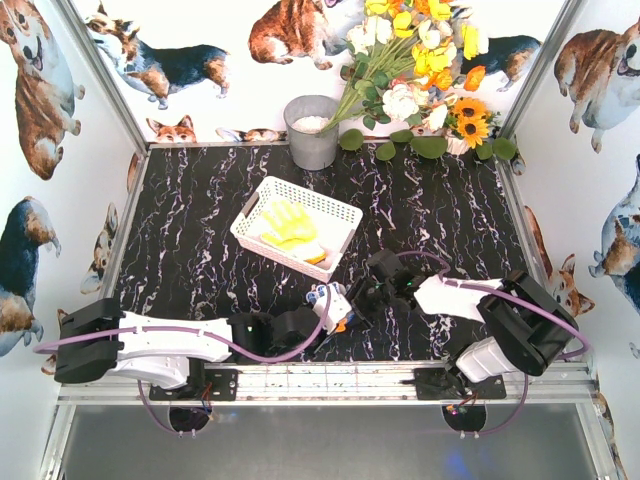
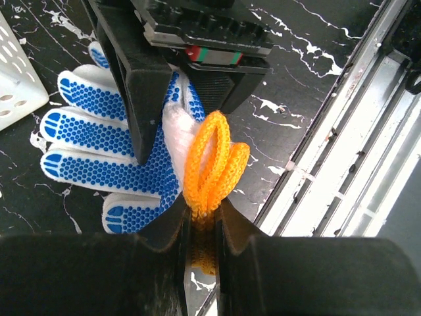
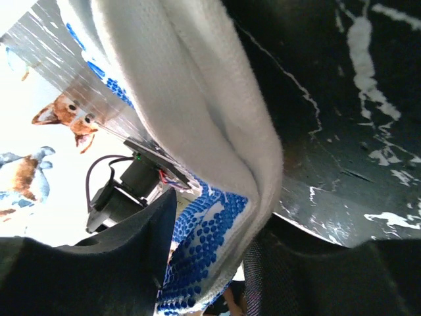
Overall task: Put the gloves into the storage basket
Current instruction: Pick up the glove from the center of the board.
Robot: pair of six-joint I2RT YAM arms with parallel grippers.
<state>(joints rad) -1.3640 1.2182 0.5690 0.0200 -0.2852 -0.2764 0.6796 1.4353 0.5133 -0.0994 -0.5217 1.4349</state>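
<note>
While holding one blue-dotted glove (image 2: 99,145) at two places, reaches low over the near middle of the black marble table (image 1: 200,230), close to the front rail. Has the left gripper (image 2: 202,214) pinched almost fully shut on the glove's orange cuff (image 2: 210,158), with the knit loop bulging up out of the narrow jaws. Has the right gripper (image 3: 214,230) about half closed round a fold of the same glove's white back, with fabric filling the gap and pressing against both fingers (image 2: 141,99). Has the dotted palm facing up, its fingers spread flat on the marble. Has the white basket (image 1: 315,196) just behind, set at an angle, one corner near those dotted fingertips. Holds in it already a yellow glove (image 1: 288,222) with fingers spread, plus an orange-yellow knit piece (image 1: 316,256) at the near corner. Has a grey bucket (image 1: 312,140) behind the basket, beside flowers (image 1: 420,60) at the back wall.
</note>
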